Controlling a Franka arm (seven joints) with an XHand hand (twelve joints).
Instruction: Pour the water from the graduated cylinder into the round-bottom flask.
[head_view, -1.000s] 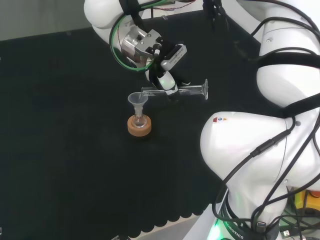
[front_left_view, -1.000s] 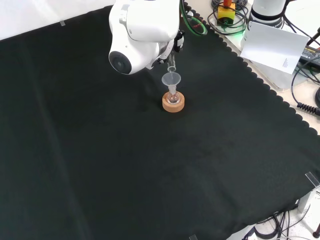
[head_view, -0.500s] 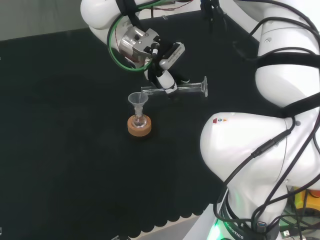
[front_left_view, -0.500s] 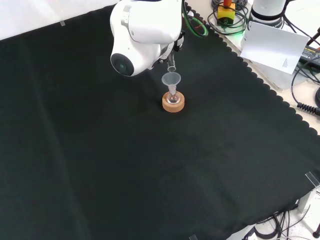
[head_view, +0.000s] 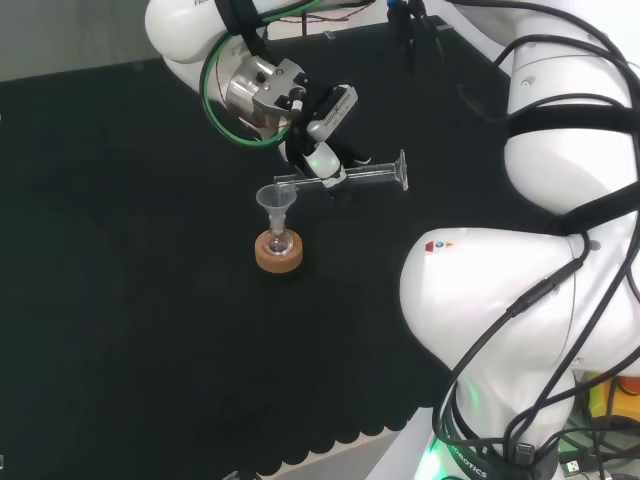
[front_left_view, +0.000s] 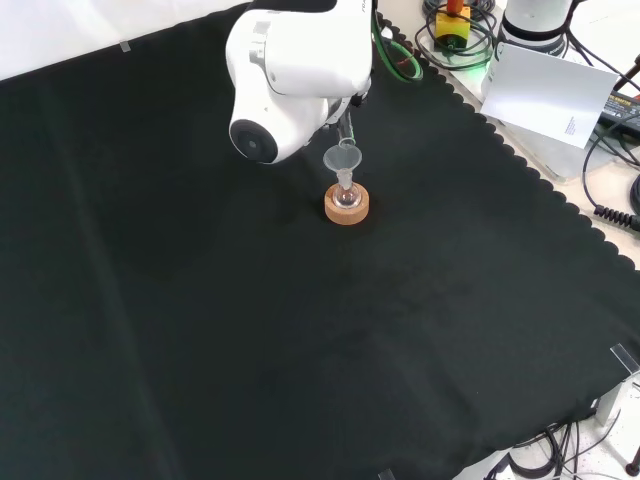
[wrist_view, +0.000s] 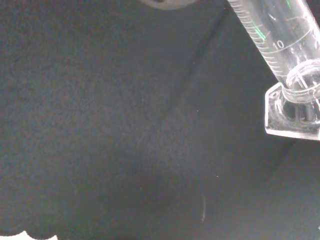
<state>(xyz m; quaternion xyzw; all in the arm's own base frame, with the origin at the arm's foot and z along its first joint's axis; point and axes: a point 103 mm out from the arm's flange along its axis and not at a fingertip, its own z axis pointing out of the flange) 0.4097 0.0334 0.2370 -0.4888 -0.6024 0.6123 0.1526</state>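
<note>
The pour is judged under way: the graduated cylinder (head_view: 345, 177) lies nearly horizontal, its mouth over the funnel (head_view: 274, 200) seated in the round-bottom flask (head_view: 279, 241) on the cork ring (head_view: 279, 254). Whether water remains cannot be told; righting the cylinder and setting it down is left. The hand (head_view: 318, 160) has its fingers curled round the cylinder mid-length. The long axis runs from the mouth, beyond the fingers toward the funnel, to the base, on their opposite side.
</note>
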